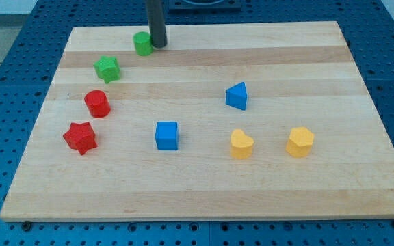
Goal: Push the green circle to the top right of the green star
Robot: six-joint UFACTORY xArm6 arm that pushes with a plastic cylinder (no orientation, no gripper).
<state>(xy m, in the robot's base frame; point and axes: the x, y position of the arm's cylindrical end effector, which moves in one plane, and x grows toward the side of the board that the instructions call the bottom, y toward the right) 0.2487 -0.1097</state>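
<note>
The green circle (142,44) sits near the board's top edge, left of centre. The green star (107,69) lies below and to the left of it, a short gap apart. My tip (159,45) is at the end of the dark rod, right against the green circle's right side, touching or nearly touching it.
A red circle (97,104) and a red star (80,138) lie at the view's left. A blue cube (167,135) and a blue triangle (237,96) are mid-board. A yellow heart (241,145) and a yellow hexagon (299,142) lie at the lower right. The wooden board (204,198) rests on a blue perforated table.
</note>
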